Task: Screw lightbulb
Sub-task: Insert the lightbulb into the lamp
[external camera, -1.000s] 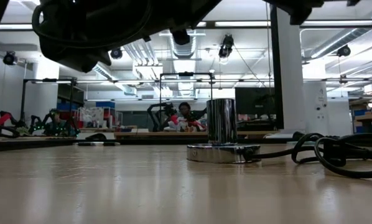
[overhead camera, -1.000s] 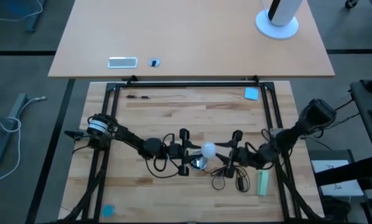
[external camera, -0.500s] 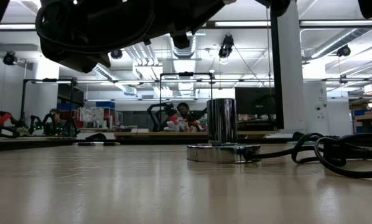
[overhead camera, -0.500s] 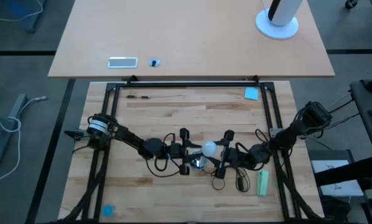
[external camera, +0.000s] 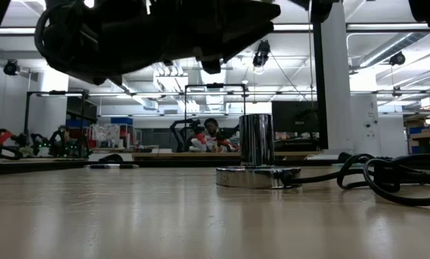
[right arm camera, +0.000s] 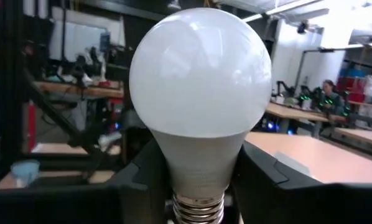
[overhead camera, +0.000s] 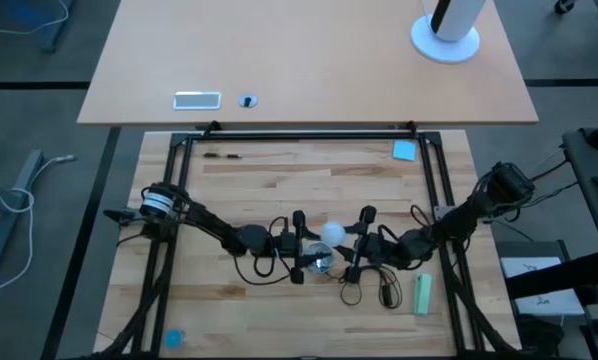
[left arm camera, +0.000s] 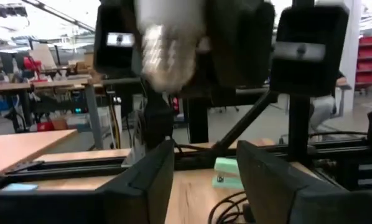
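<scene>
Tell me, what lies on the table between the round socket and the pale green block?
Loops of the black cord lie between the socket and the green block, as the high view shows.

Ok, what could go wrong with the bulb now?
Only the right tool grips the bulb, at its narrow neck; the left tool is open. The bulb might slip and drop. The socket seems to stand loose beside its cord, so it might turn or tip during screwing.

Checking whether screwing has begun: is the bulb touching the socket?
Apart. The low view shows the socket standing bare, nothing at its top; the right wrist view shows the bulb gripped in the right hand.
</scene>
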`<action>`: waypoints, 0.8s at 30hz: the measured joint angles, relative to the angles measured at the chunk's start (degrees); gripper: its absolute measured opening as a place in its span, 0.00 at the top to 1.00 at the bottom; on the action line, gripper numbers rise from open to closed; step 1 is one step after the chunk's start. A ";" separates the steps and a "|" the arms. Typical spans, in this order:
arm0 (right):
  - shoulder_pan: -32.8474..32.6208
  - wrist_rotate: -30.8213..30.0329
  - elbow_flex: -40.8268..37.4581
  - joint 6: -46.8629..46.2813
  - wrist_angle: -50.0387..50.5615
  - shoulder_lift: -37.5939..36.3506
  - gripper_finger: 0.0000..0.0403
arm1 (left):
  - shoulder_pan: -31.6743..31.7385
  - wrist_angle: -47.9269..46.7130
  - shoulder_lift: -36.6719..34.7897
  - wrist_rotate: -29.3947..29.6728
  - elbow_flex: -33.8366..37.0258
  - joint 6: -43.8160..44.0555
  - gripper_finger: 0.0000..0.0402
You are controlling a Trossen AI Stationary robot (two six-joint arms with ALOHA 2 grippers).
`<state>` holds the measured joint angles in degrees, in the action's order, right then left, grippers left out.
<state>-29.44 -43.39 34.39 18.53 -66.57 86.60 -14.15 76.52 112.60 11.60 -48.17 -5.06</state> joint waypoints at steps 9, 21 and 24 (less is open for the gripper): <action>1.22 -1.62 -4.65 -8.20 -0.01 -0.43 0.69 | 0.00 -2.95 -4.33 0.12 4.48 1.81 0.57; 4.28 7.50 -14.76 -24.64 -10.50 8.40 0.69 | -0.04 -2.74 -22.24 12.14 17.15 1.65 0.62; 4.30 8.98 -13.54 -24.34 -16.64 14.59 0.69 | -0.02 -2.87 -23.11 12.10 17.00 0.76 0.62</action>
<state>-25.15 -34.41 20.85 -5.81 -83.21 101.19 -14.17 73.65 89.49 23.70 -31.17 -4.30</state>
